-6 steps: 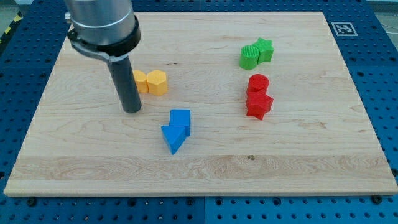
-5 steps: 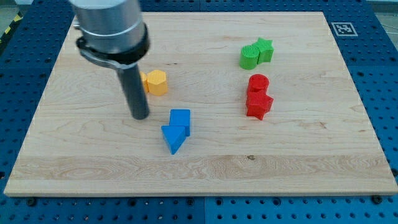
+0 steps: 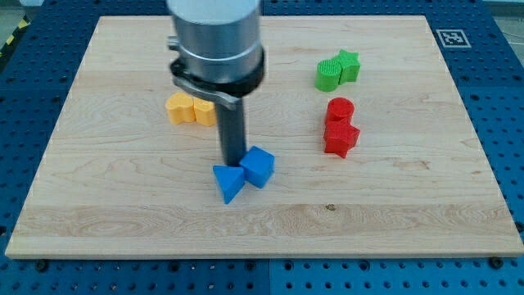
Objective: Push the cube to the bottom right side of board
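The blue cube (image 3: pixel 259 166) sits near the middle of the wooden board (image 3: pixel 393 221), turned at an angle and touching the blue triangular block (image 3: pixel 228 182) at its lower left. My tip (image 3: pixel 233 160) stands right at the cube's left side, just above the triangular block. The rod rises from there to the arm's grey body at the view's top.
Two yellow blocks (image 3: pixel 187 109) lie side by side left of the rod, partly hidden by it. A green star (image 3: pixel 349 65) and green cylinder (image 3: pixel 328 74) sit at upper right. A red cylinder (image 3: pixel 340 110) and red star (image 3: pixel 341 138) lie below them.
My tip moved right and slightly down, from beside the yellow blocks to the blue cube. The cube shifted right and turned, now beside the triangular block rather than above it.
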Motion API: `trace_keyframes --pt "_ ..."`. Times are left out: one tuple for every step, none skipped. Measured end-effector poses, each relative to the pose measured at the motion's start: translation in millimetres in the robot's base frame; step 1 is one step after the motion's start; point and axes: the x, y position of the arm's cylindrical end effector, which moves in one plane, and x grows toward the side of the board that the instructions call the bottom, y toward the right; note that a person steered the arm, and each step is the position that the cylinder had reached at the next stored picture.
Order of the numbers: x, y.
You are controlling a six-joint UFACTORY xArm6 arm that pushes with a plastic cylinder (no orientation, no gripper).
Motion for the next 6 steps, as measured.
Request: trace_keyframes --pt "9 17" --pt "9 49" --pt "17 66" --pt "25 42" --pt "34 52" --pt "54 108"
